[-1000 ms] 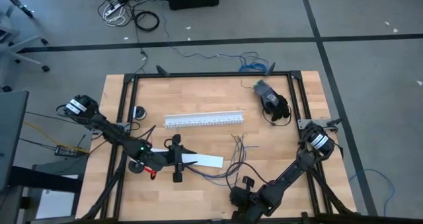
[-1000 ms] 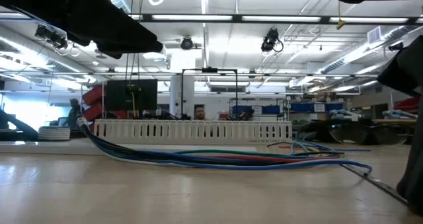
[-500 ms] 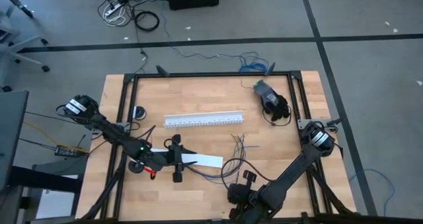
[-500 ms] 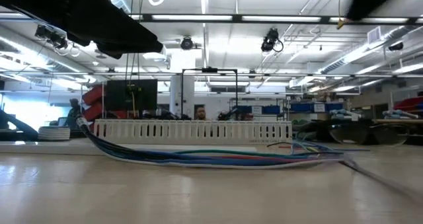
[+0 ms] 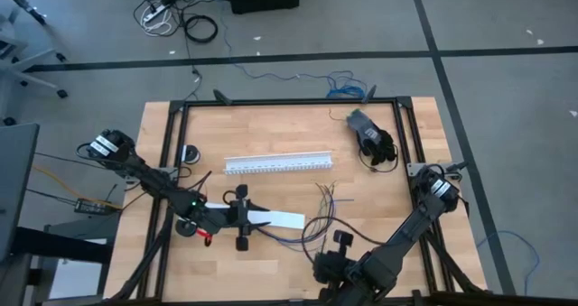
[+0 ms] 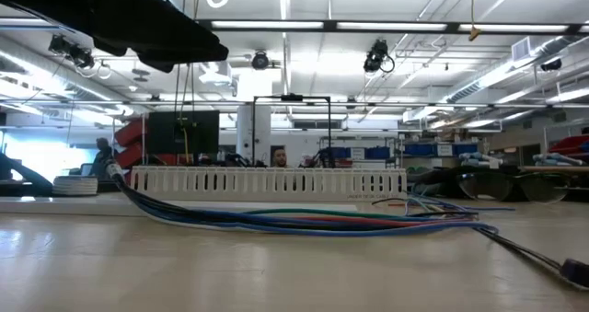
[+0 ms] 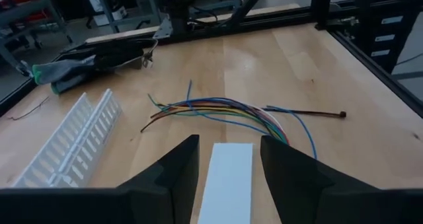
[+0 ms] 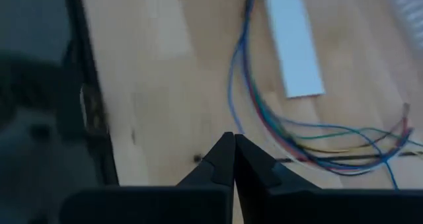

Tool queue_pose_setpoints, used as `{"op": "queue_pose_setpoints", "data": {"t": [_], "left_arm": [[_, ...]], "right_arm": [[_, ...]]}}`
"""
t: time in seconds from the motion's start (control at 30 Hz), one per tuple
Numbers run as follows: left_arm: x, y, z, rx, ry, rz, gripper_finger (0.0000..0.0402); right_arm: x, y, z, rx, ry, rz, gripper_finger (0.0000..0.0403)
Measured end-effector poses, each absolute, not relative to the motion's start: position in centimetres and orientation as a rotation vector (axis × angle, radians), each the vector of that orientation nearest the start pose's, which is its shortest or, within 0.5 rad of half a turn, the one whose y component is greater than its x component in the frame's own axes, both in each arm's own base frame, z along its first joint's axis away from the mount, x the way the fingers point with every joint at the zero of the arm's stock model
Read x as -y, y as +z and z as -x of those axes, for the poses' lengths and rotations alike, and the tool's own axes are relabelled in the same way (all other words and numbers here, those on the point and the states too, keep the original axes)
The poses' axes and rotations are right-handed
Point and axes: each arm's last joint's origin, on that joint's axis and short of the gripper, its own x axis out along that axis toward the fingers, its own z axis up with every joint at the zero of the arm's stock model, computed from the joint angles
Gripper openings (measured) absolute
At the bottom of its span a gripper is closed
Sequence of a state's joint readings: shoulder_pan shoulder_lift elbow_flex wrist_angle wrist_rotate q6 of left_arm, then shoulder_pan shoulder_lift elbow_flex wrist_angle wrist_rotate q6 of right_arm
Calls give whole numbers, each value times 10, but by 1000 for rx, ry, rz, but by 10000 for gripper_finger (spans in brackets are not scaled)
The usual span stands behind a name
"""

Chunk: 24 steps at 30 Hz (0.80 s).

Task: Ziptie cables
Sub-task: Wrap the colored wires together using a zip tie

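The cables [image 5: 316, 217] lie curved on the table right of centre, their coloured ends fanned out [image 7: 198, 110]. In the low view their left stretch [image 6: 138, 194] rises off the table toward my left gripper [image 5: 257, 217]. That gripper is part open above a flat white strip [image 5: 280, 219]. The ziptie [image 7: 305, 112] is a thin dark strip lying flat on the wood beside the cables, its near end toward the table's front edge [image 6: 529, 254]. My right gripper [image 5: 340, 239] hangs shut above the near edge, over bare wood [image 8: 232, 151], holding nothing. My left gripper has the white strip on the table below its fingers. It comes from the table's left, pointing slightly downward and along the strip. The strip runs on ahead below the fingers, and its far end [image 7: 232, 148] is down by the cables.
A long white slotted channel [image 5: 278, 164] lies across the table's middle. A dark bundle [image 5: 372, 140] sits at the far right corner. A black frame rail [image 5: 289, 101] runs round the table. A small red thing [image 5: 206, 237] lies beside the left arm.
My right gripper has risen from the table at the ziptie's near end and left the low view. It stayed shut and rolled a little. The ziptie and the cables stay where they were.
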State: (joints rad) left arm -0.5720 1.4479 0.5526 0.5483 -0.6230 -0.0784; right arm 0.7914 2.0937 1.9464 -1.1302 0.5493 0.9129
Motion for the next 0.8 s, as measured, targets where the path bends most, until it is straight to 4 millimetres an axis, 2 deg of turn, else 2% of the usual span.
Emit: {"op": "queue_pose_setpoints", "data": {"t": [0.2,0.33,0.43,0.6,0.7,0.8], "left_arm": [[134,183,-240,-261,58,-123,156],[134,184,-240,-253,58,-118,156],[134,184,-240,-251,60,-116,156],[134,187,-241,-228,60,-102,156],[134,187,-241,-227,60,-99,156],[134,187,-241,-226,61,-92,156]], "right_arm": [[-291,251,-313,-1077,-39,282,11],[-280,239,-325,-1140,128,387,10],[-271,228,-337,-1163,310,435,9],[-259,217,-348,-1132,614,634,11],[-255,216,-351,-1110,663,700,14],[-252,217,-354,-1106,651,677,19]]}}
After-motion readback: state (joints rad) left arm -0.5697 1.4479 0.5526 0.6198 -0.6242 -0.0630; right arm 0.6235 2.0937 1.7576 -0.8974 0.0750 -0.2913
